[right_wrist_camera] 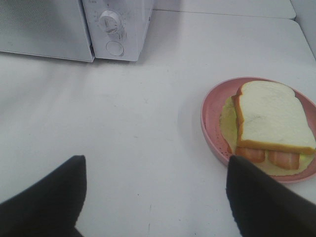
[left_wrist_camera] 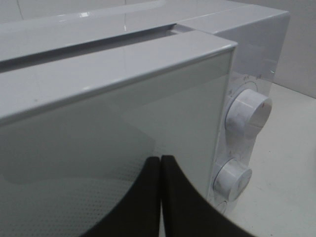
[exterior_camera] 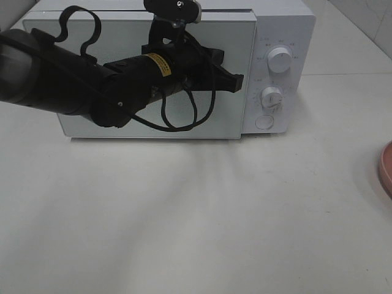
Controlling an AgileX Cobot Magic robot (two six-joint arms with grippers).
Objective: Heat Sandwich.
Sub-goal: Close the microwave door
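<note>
Microwave almost closed, sandwich waiting on its plate: the job is nearly finished.

The table (exterior_camera: 202,233) carries the microwave (exterior_camera: 278,37) at the back, its door (exterior_camera: 122,122) slightly ajar; the left arm (exterior_camera: 61,79) reaches across that door, its gripper (left_wrist_camera: 161,197) pressed together and empty, just beside the door's knob-side edge, near the two knobs (exterior_camera: 280,59); the plate (right_wrist_camera: 213,129) sits well apart from the oven on the right side of the table; the sandwich (right_wrist_camera: 271,121) lies on it; the right gripper (right_wrist_camera: 153,192) hovers near the plate with jaws spread wide, holding nothing; by my reading, only pushing the door fully shut remains.
</note>
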